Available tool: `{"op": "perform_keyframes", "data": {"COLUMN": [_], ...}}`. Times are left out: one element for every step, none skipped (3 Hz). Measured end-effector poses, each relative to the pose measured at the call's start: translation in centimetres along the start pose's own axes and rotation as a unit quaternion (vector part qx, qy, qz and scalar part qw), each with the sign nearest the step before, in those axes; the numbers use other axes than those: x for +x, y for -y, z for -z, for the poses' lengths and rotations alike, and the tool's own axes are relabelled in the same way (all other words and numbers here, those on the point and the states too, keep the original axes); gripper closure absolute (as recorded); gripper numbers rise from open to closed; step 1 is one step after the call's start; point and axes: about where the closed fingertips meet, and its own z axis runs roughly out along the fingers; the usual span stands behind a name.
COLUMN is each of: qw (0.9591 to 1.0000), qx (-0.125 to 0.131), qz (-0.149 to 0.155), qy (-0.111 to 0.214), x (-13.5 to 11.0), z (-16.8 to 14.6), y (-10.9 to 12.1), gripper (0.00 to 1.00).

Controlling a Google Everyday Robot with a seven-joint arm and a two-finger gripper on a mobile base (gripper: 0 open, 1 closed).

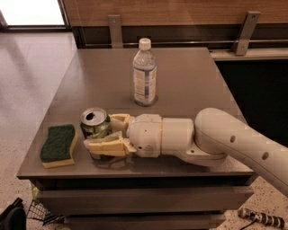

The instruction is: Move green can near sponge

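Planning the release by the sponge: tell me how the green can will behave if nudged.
The green can stands upright on the smooth table, the gripper shut around it; a low nudge would probably slide it. Its top looks opened, so it may be light and tip easily. Thin metal likely dents under hard squeezing.

Place: you're in an office-like room | cues: grey drawer table (180, 81), speckled floor (11, 173), wood-panelled wall (180, 11) | gripper (100, 133) at the table's front left, clasping the green can (93, 127)
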Motion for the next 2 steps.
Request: {"op": "perform_keyframes", "data": {"qw": [1.0000,1.0000], "qx": [-0.002,-0.004], "qz": [0.001,0.002], "qy": [0.000,0.000], "x": [0.01,-0.07], "z": [-0.14,-0.35], "y": [-0.16,-0.33], "gripper": [0.85,0.54]}}
